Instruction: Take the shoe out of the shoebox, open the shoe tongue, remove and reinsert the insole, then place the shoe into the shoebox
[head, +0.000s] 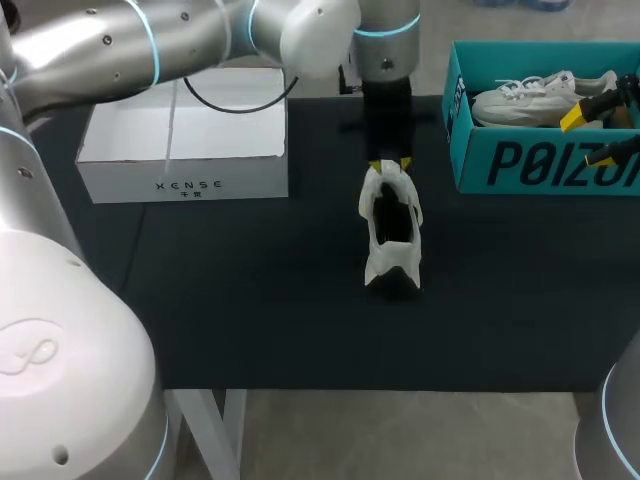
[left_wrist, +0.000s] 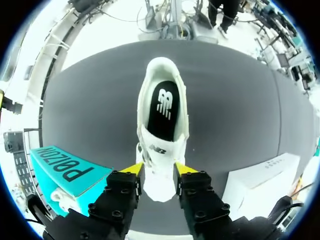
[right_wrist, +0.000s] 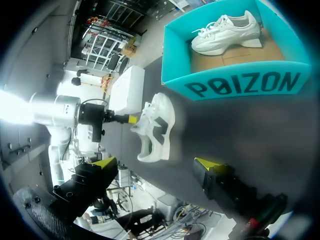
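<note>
The shoe (head: 392, 228) sits in the middle of the black table (head: 250, 300). Its heel end is nearest to me and its mouth is wide open. Down inside it lies the black insole (left_wrist: 165, 107). The left jaws are closing on the shoe at its front end, by the tongue (left_wrist: 160, 148). There is one yellow tip (left_wrist: 132, 169) on each side, and they do not grip it yet. The left arm (head: 150, 45) comes in from the left and bends over the far side of the table. It points its jaws down onto the shoe and back toward me.

I think the step now is to grip the tongue and open it. To do it well, the left jaws should first close on the tongue, then pull it open gently, so the shoe does not tip or slide. Then the right jaws should go into the open mouth at the heel end. They should grab only the edge of the insole, not the wall of the shoe, and lift it out slowly.

Farther off, on the left, is a white box (head: 185, 140). At the far right is the blue-green shoebox (head: 540, 165) with a second shoe (head: 540, 98) in it. The right jaws hang there by the shoebox, spread wide with nothing between them, well apart from the shoe on the table
</note>
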